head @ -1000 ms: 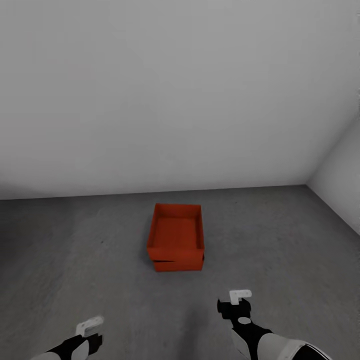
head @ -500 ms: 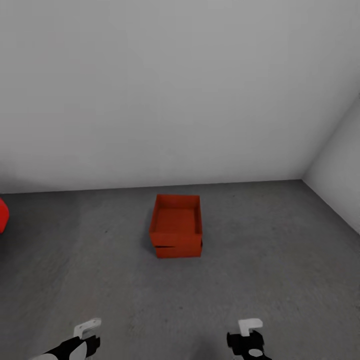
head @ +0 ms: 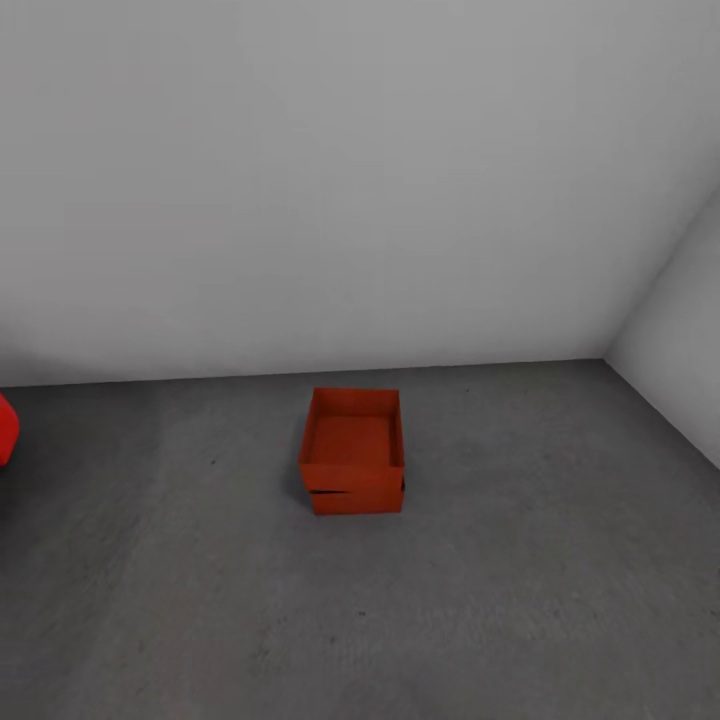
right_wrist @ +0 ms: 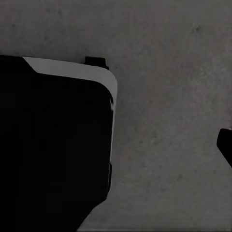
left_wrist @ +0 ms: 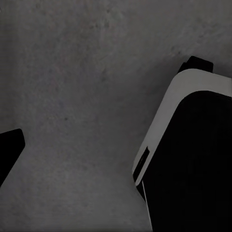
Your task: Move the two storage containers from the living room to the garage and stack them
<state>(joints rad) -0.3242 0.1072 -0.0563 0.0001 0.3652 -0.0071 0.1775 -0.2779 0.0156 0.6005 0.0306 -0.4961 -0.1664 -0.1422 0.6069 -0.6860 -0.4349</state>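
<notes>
The two storage containers, orange-red and lidless, stand stacked on the dark grey floor (head: 520, 600) of the garage in the middle of the head view. The upper container (head: 352, 445) sits on the lower container (head: 356, 498), slightly askew, and looks empty. Nothing touches the stack. In the left wrist view a dark fingertip (left_wrist: 8, 147) of my left gripper shows at the frame's edge over bare floor. In the right wrist view a dark fingertip (right_wrist: 226, 145) of my right gripper shows likewise, with nothing held.
A pale grey back wall (head: 350, 200) runs just behind the stack and meets a side wall (head: 680, 370) at the right. A sliver of the red car (head: 5, 428) shows at the far left. A black-and-white part of my body (left_wrist: 188, 154) lies close to both wrists.
Both grippers have dropped out of the bottom of the head view. The view has pulled back a little, bringing the red car's edge in at left. The stack has not moved.
</notes>
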